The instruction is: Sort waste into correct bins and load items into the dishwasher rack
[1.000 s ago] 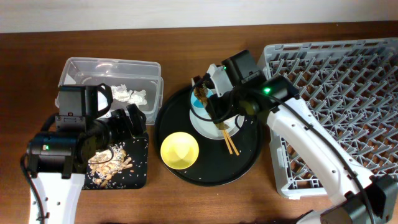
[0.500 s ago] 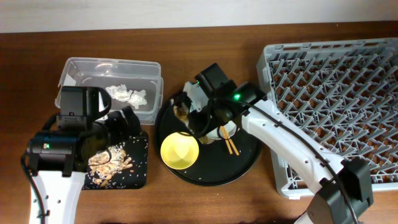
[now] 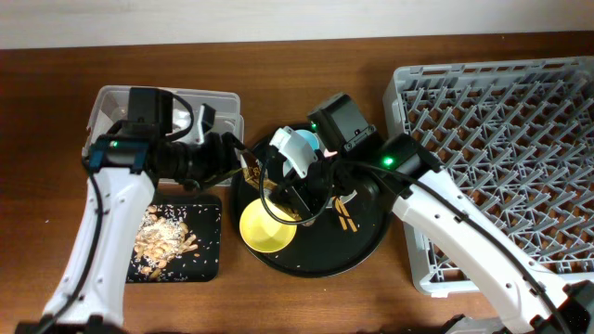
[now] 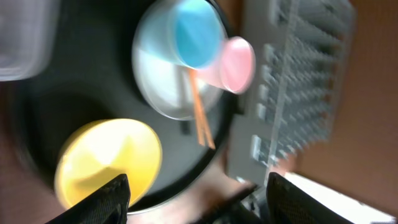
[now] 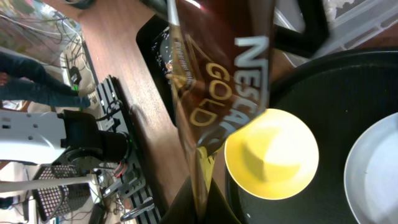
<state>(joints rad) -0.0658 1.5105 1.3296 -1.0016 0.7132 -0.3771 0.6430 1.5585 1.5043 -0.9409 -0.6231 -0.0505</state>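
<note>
glossy foil wrapper (image 5: 211, 93), smooth yellow bowl (image 5: 272, 155), wooden table (image 3: 46, 93)

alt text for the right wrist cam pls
The right gripper pinches a brown-and-gold foil wrapper that fills the middle of the view. Behind it, a yellow bowl sits on the round black tray, with a pale plate at the right edge.

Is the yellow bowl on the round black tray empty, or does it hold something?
Empty. The yellow bowl sits upright on the black tray, and the right wrist view shows only bare yellow inside it.
</note>
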